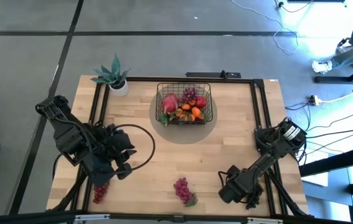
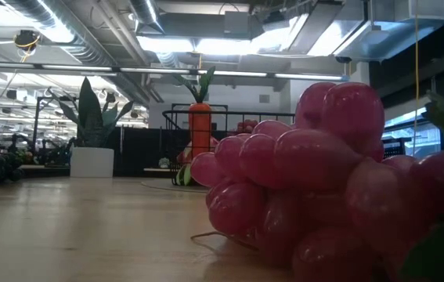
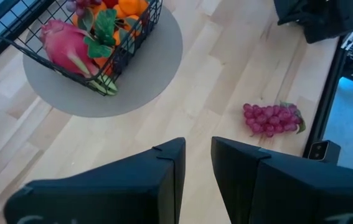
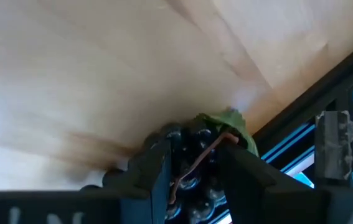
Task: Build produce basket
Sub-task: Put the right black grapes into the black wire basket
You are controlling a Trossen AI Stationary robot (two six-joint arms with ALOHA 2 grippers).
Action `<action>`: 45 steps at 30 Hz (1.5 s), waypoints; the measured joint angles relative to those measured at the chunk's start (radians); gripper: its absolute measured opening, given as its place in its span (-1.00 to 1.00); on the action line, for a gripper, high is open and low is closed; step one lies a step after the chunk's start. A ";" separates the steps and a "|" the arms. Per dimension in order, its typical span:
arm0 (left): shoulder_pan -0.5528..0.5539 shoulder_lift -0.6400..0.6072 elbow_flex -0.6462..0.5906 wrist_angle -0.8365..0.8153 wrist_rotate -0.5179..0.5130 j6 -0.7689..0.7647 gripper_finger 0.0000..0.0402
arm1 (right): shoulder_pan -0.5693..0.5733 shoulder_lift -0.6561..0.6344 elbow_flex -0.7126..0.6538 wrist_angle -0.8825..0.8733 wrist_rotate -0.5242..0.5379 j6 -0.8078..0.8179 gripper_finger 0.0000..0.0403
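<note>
Pink-red grapes (image 2: 315, 188) filled the near foreground of the low view, lying on the wooden table (image 1: 226, 143) close to its front edge, between the two arms. Nearby to the left, a darker red bunch (image 1: 101, 191) lay at the table's front-left corner, partly under the left arm. In the right wrist view, the right gripper (image 4: 192, 168) was seen still part open around a black grape bunch (image 4: 192, 155) with a green leaf, low over the table near the front-right frame rail; in the high view the bunch was hidden beneath the arm. The left gripper (image 3: 198, 165) was held above the left side of the table, its fingers parted by a narrow gap with nothing between them.

Farther back, the basket (image 1: 208, 86) stood on a grey round mat (image 1: 182, 134) at the centre rear of the table, already loaded with a pink dragon fruit (image 1: 169, 102), oranges (image 1: 190, 113) and purple grapes (image 1: 190, 94). A potted plant (image 1: 115, 76) stood at the rear-left corner.

Judged from this layout, the step in hand was the grasping of the black bunch for the basket. It would best be lifted well clear of the table before being moved, brought over the open right-hand part of the basket, lowered below the rim, and only then released, so that the produce already placed would not be disturbed.
</note>
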State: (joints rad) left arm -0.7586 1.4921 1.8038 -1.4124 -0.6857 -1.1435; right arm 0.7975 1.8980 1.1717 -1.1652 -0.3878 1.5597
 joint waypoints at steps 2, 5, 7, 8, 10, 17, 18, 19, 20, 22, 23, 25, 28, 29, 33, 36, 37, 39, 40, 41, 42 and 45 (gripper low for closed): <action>0.000 0.000 0.000 0.008 0.000 0.000 -0.67 | 0.000 0.000 -0.010 0.000 0.000 0.000 -0.40; 0.000 0.000 0.000 0.019 0.000 0.001 -0.67 | 0.000 0.000 -0.024 0.005 0.001 0.001 -0.40; 0.000 0.000 0.000 0.019 0.000 0.001 -0.67 | 0.000 0.000 -0.033 0.018 0.002 0.002 -0.40; 0.000 0.000 0.000 0.019 0.000 0.001 -0.67 | 0.000 0.000 -0.034 0.019 0.001 0.002 -0.40; 0.000 0.000 0.000 0.019 0.000 0.001 -0.67 | 0.000 0.000 -0.034 0.025 -0.006 0.002 -0.40; 0.000 0.000 0.000 0.019 0.000 0.000 -0.67 | 0.002 0.000 -0.034 0.035 -0.025 0.001 -0.40; 0.000 0.000 0.000 0.019 0.000 0.000 -0.67 | 0.003 0.000 -0.034 0.036 -0.025 0.001 -0.41; 0.000 0.000 0.000 0.019 0.000 0.000 -0.67 | 0.005 0.000 -0.033 0.037 -0.024 0.001 -0.42; 0.000 0.000 0.000 0.019 0.000 0.000 -0.67 | 0.006 0.000 -0.033 0.037 -0.024 0.001 -0.44; 0.000 0.000 0.000 0.019 0.000 0.001 -0.67 | 0.008 0.000 -0.033 0.037 -0.024 0.003 -0.50; 0.000 0.000 0.000 0.019 0.000 0.001 -0.67 | 0.008 0.000 -0.033 0.037 -0.024 0.005 -0.54; 0.000 0.000 0.000 0.019 0.000 0.001 -0.67 | 0.008 0.000 -0.033 0.037 -0.022 0.005 -0.63; 0.000 0.000 0.000 0.019 0.000 0.002 -0.67 | 0.007 0.000 -0.033 0.037 -0.001 0.006 -0.77; 0.000 0.000 0.000 0.019 0.000 0.002 -0.67 | 0.007 0.000 -0.033 0.037 0.002 0.006 -0.82; 0.000 0.000 0.000 0.019 0.000 0.002 -0.67 | 0.007 0.000 -0.033 0.037 0.027 0.005 -0.98; 0.000 0.000 0.000 0.019 0.000 0.002 -0.67 | 0.007 0.000 -0.032 0.037 0.049 -0.002 -0.98; 0.000 0.000 0.000 0.019 0.000 0.002 -0.67 | 0.007 0.000 -0.031 0.036 0.052 -0.010 -0.99; 0.000 0.000 0.000 0.019 0.000 0.002 -0.67 | 0.007 0.000 -0.022 0.029 0.054 -0.040 -0.99; 0.000 0.000 0.000 0.019 0.000 0.002 -0.67 | 0.006 0.000 -0.018 0.024 0.054 -0.047 -0.99; 0.000 0.000 0.000 0.019 0.000 0.002 -0.67 | 0.005 0.000 -0.013 0.015 0.054 -0.053 -0.99; 0.000 0.000 0.000 0.019 0.000 0.002 -0.67 | 0.005 0.000 -0.007 0.006 0.055 -0.067 -0.99; 0.000 0.000 0.000 0.019 0.000 0.002 -0.67 | -0.001 0.000 0.020 -0.022 0.055 -0.100 -1.00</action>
State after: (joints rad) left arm -0.7586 1.4921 1.8038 -1.3937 -0.6857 -1.1412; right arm 0.7964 1.8980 1.1920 -1.1873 -0.3327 1.4601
